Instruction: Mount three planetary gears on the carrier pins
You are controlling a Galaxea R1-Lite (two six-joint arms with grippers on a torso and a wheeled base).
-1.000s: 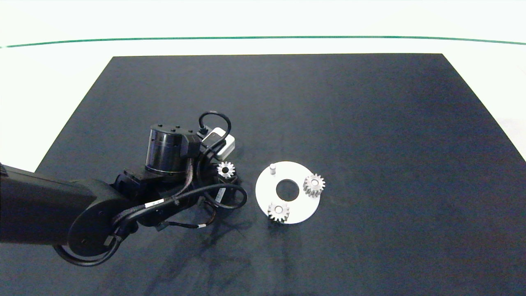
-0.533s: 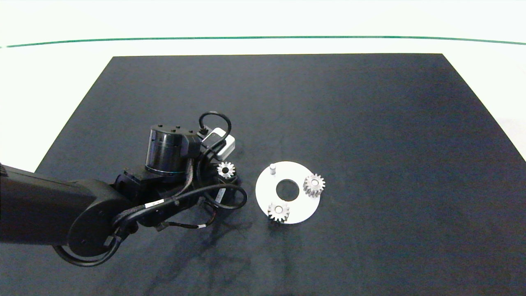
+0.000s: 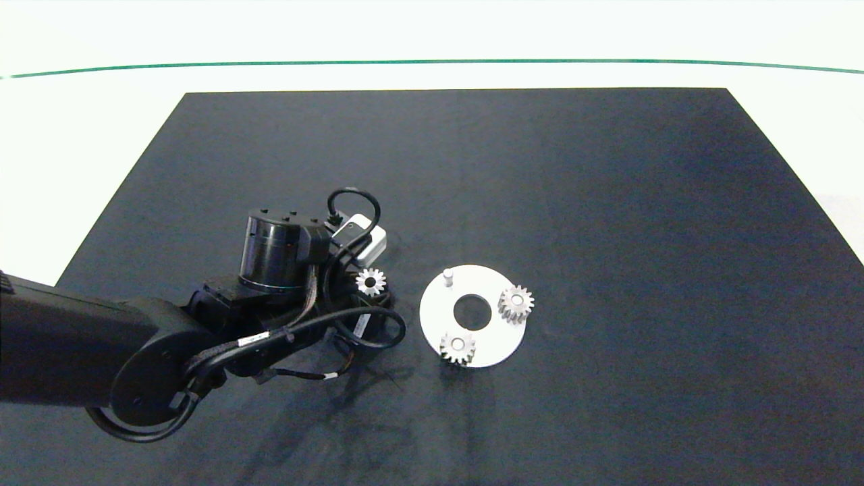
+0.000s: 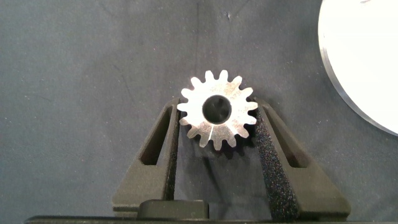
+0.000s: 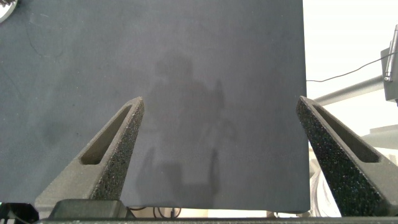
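Fingers (image 4: pixel 268 146) of the left end effector (image 4: pixel 217 134) pinch the third gear (image 4: pixel 217 109) just beside the disc (image 3: pixel 499 337), leaving transfer onto the bare pin (image 3: pixel 447 277); the right end effector (image 5: pixel 227 155), spread, is idle.

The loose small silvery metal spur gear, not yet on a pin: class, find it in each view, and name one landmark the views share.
Head view: gear beside the left arm's wrist, left of the flat white round disc.
Left wrist view: gear between the left pincer's fingers.
Right wrist view: absent.
Shared landmark: the disc.
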